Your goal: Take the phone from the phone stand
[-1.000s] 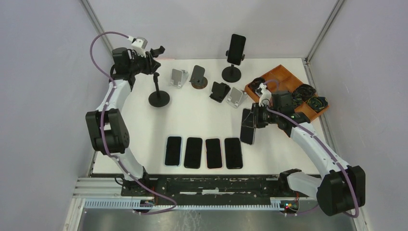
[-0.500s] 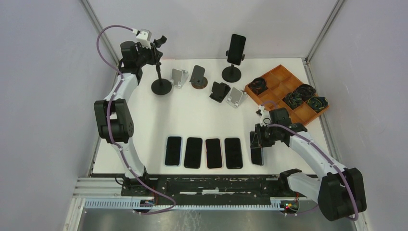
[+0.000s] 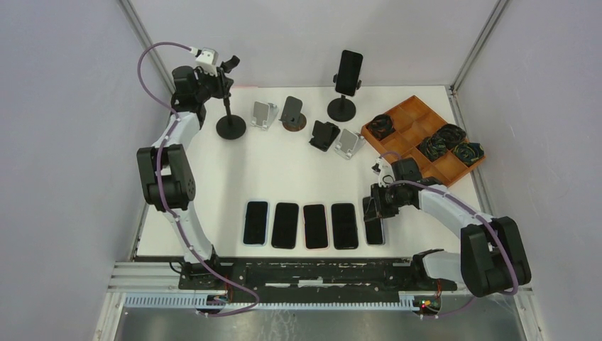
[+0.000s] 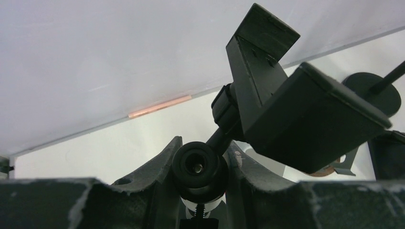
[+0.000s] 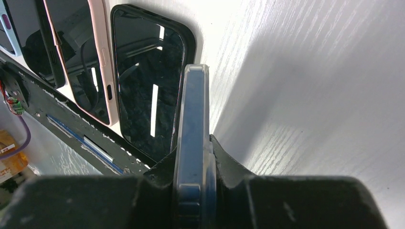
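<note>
Left claw (image 3: 221, 73): at the far left corner of the desk (image 3: 298, 170), clamped on the phone stand (image 3: 231, 126) just under its head. In the left wrist view you see the fingers (image 4: 165, 160) pressed against either side of the black ball joint, with the empty cradle (image 4: 305, 124) tilted up and to the right.

Right claw (image 3: 374, 207): low at the near right, closed on the phone (image 5: 192, 119). The phone is held edge-on and sits just beside the right end of the row of four phones (image 3: 299, 225) lying flat. You cannot tell whether its lower edge touches the desk.

At the back, a taller stand (image 3: 341, 108) holds another phone (image 3: 348, 72) upright.
</note>
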